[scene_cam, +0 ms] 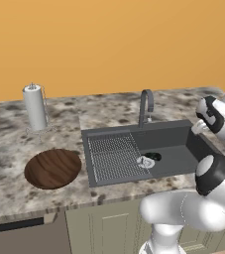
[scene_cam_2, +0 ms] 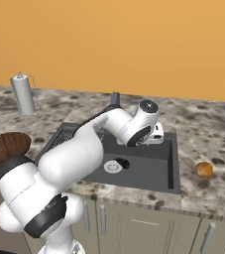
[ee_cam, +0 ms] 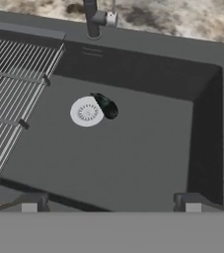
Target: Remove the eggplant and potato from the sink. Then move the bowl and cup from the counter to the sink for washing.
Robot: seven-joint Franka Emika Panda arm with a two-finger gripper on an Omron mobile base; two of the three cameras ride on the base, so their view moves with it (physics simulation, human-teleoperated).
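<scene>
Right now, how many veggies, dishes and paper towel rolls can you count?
Veggies: 2, the eggplant in the sink beside the drain, and the potato on the counter.
Dishes: 1, the bowl on the counter.
Paper towel rolls: 1, the paper towel roll.
Total: 4.

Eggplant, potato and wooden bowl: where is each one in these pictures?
eggplant [ee_cam: 106, 106]: hand view, on its dark body, right beside the round drain.
potato [scene_cam_2: 204, 170]: right base view, middle of the orange lump on the counter.
bowl [scene_cam: 53, 168]: left base view, centre of its brown inside.
</scene>
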